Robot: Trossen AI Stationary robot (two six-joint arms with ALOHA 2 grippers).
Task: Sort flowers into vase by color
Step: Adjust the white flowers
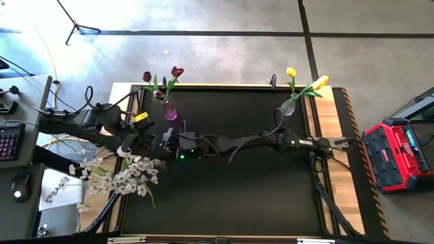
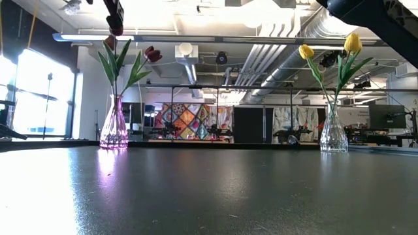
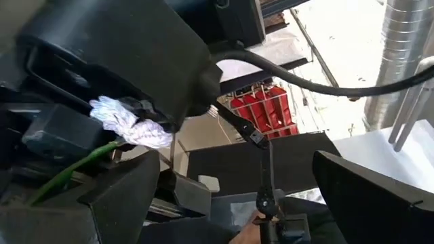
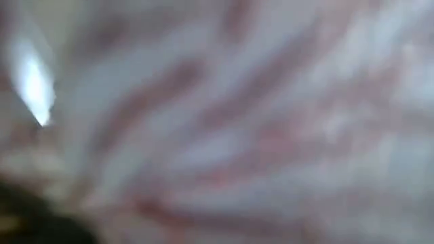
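Note:
Three dark maroon tulips (image 1: 177, 71) stand in a pink vase (image 1: 169, 110) at the far left of the table. Two yellow tulips (image 1: 291, 72) stand in a clear vase (image 1: 288, 106) at the far right. Both vases also show in the low view, pink vase (image 2: 113, 127) and clear vase (image 2: 334, 134). Several sprays of white blossoms (image 1: 125, 175) are bunched in my right gripper at the table's left edge, spilling over it. My left gripper (image 3: 237, 203) is open, just above that bunch; a white blossom (image 3: 129, 125) on a green stem shows ahead of it. My right arm (image 1: 237, 144) reaches across the table to the same spot, and its wrist view shows only a blur.
The black mat (image 1: 230, 196) covers the table, with wooden borders on the right (image 1: 336, 135). A red toolbox (image 1: 397, 156) sits on the floor off the right side. A desk with a keyboard and mouse (image 1: 17, 135) stands off the left side.

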